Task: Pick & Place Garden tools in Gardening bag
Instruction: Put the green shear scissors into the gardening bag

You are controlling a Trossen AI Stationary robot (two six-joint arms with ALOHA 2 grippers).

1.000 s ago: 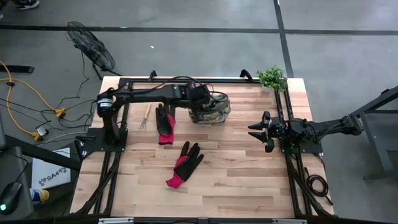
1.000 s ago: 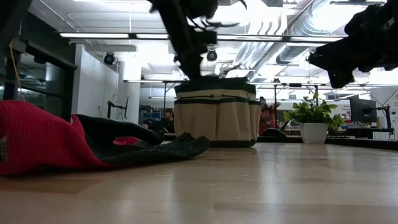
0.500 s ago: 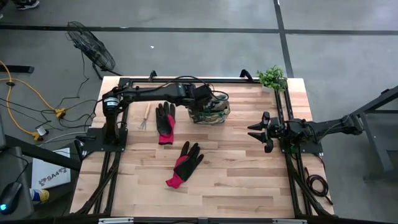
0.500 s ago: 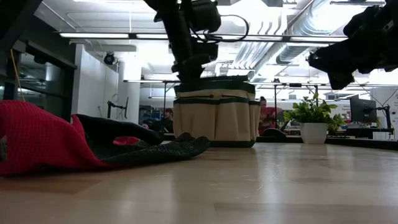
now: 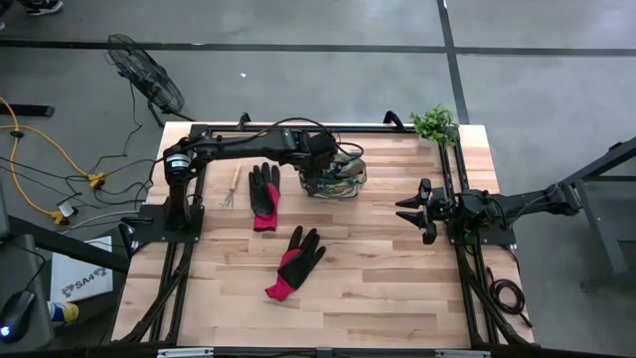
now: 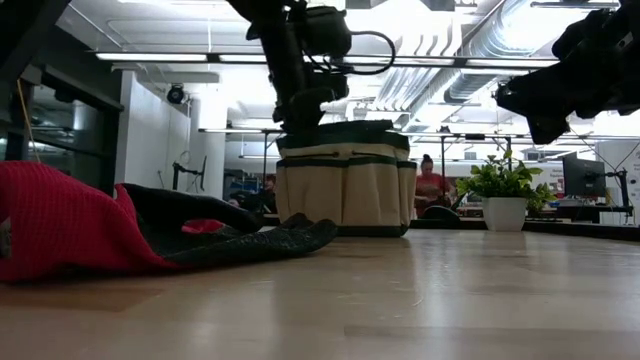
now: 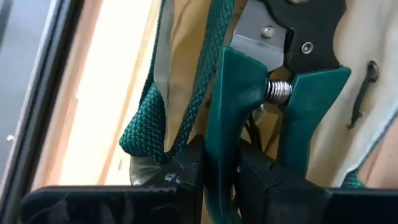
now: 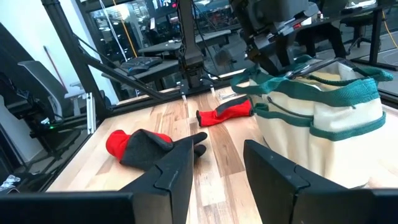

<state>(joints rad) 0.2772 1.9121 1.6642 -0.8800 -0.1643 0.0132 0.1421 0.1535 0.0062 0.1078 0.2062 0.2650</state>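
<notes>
Teal-handled pruner [image 7: 249, 124]: held over the open mouth of the gardening bag [image 5: 338, 175], metal pivot end pointing down into the bag's tan interior, with one of its two handles clamped between the fingers of the left gripper [image 7: 221, 171]; a coil spring sits between the handles just ahead of the fingertips. Dark green webbing loops [image 7: 149, 124] of the bag hang just beside the held handle. In the high view the left gripper [image 5: 323, 159] is directly above the bag, which stands near the far edge of the wooden table [image 5: 397, 288], and in the low view the same gripper [image 6: 305, 100] meets the bag [image 6: 345, 185] at its rim. Beside the bag, toward the left arm's base, lie a black-and-red glove [image 5: 263, 194] and, beyond it, a small wooden-handled rake [image 5: 231, 187]. A second black-and-red glove [image 5: 295, 263] lies nearer the table's middle, well apart from the gripper; it fills the low view's foreground [image 6: 150, 235]. The right gripper [image 5: 415, 211] waits at the right side of the table, apart from the bag, its fingers [image 8: 171, 171] spread with nothing between them. A green potted plant [image 5: 434, 124] stands at the far right corner, behind the right gripper. A person [image 6: 430, 185] sits in the room beyond the table.
</notes>
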